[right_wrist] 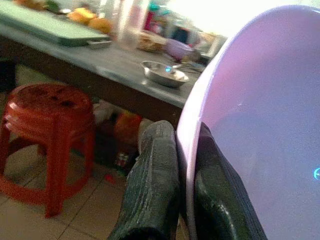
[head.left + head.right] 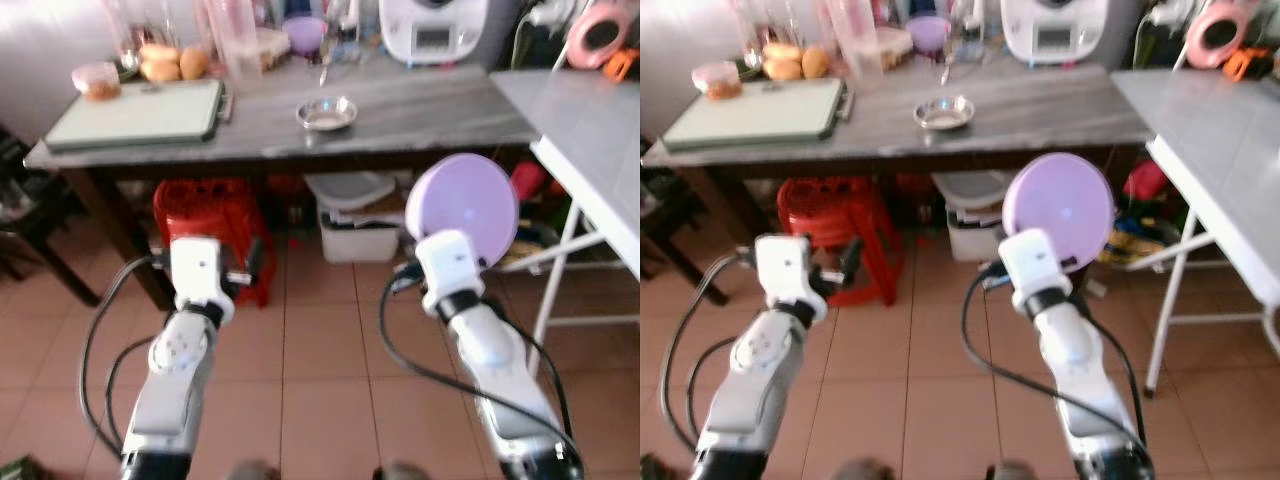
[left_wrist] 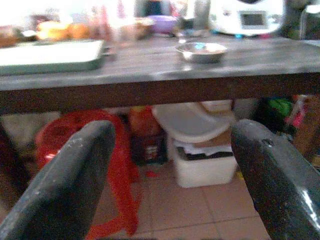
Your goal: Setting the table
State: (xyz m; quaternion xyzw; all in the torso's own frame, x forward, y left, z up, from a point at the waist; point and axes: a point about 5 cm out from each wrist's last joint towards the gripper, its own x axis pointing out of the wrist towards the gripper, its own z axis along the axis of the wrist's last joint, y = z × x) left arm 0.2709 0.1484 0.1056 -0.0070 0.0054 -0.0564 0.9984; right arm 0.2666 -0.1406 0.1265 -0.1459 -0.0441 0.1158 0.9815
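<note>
Kitchen, grey table (image 2: 420,120) at 12 o'clock | my right gripper (image 1: 182,165) clamps lilac basin (image 2: 462,210) upright by its rim, nearer the table | my left gripper (image 3: 172,175) spread wide, empty.

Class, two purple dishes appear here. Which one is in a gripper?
The purple basin, clamped on edge in the right gripper above the floor. The other, a purple bowl, sits at the back of the table.
</note>
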